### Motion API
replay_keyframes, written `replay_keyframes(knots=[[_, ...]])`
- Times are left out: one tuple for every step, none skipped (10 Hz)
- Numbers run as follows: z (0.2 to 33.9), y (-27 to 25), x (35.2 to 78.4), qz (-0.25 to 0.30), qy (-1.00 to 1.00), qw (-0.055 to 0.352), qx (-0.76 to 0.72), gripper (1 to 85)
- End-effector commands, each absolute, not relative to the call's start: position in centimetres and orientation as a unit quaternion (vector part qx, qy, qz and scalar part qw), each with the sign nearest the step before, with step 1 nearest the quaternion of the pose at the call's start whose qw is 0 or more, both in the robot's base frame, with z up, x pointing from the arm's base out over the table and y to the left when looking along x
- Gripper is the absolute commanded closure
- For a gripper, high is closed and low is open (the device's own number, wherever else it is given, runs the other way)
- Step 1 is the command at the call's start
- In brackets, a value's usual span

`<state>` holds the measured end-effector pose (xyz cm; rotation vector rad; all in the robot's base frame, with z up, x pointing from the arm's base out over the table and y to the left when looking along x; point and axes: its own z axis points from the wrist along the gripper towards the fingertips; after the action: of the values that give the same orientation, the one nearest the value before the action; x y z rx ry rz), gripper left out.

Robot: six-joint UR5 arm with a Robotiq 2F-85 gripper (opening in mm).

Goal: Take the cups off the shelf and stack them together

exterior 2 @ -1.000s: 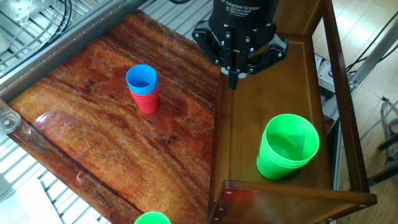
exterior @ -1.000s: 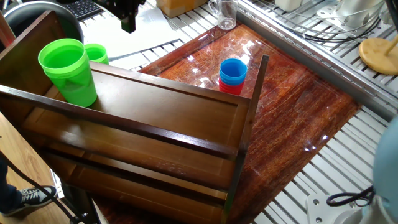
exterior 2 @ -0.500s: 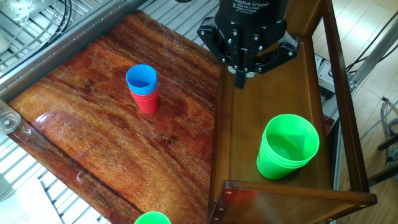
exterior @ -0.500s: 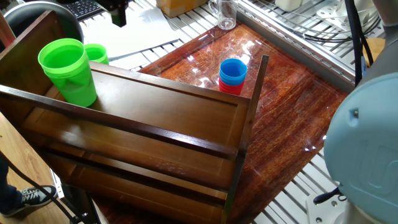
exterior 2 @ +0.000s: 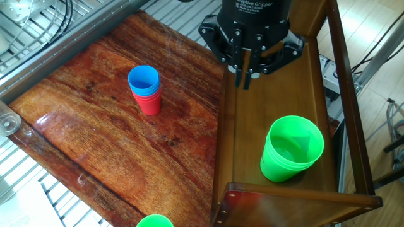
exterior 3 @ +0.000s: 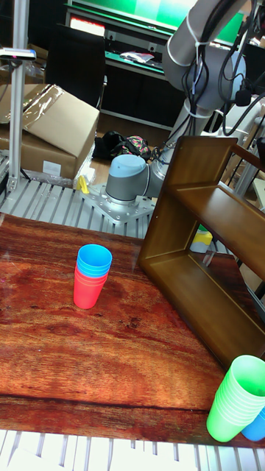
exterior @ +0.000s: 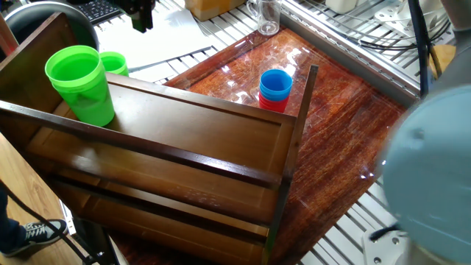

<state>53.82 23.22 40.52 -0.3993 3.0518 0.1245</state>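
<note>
Glossy tapered green cups (exterior 2: 291, 156) on dark wooden shelf (exterior 2: 271, 101); black gripper (exterior 2: 247, 80) above, clenched, empty.

Glossy wooden tabletop (exterior 2: 95, 101), matt wooden shelf (exterior 2: 271, 101)

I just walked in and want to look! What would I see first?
Probably the bright green cups, nested together on the top board of the dark wooden shelf. Next, the blue cup nested inside the red cup, out on the shiny reddish table. The black gripper hangs over the shelf, up-picture from the green cups, holding nothing.
</note>
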Motion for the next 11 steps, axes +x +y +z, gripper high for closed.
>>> replay_keyframes(knots=[[39.9, 24.1, 53.2, 0.051, 0.990, 0.035, -0.126, 84.3], [39.1, 22.5, 52.7, 0.042, 0.988, 0.040, -0.146, 84.3], [38.3, 21.1, 52.4, 0.039, 0.983, 0.054, -0.174, 84.3], [37.3, 20.4, 51.5, 0.050, 0.979, 0.058, -0.187, 84.3], [36.8, 19.1, 50.5, 0.038, 0.978, 0.051, -0.199, 84.3], [36.9, 19.0, 50.4, 0.035, 0.979, 0.044, -0.198, 84.3], [37.3, 19.4, 50.5, 0.037, 0.979, 0.040, -0.197, 84.3], [37.5, 19.8, 50.6, 0.040, 0.979, 0.040, -0.196, 84.3], [37.8, 20.4, 50.8, 0.044, 0.980, 0.041, -0.191, 84.3], [38.1, 21.1, 51.0, 0.052, 0.981, 0.041, -0.182, 84.3], [38.7, 21.9, 51.3, 0.055, 0.983, 0.037, -0.170, 84.3]])
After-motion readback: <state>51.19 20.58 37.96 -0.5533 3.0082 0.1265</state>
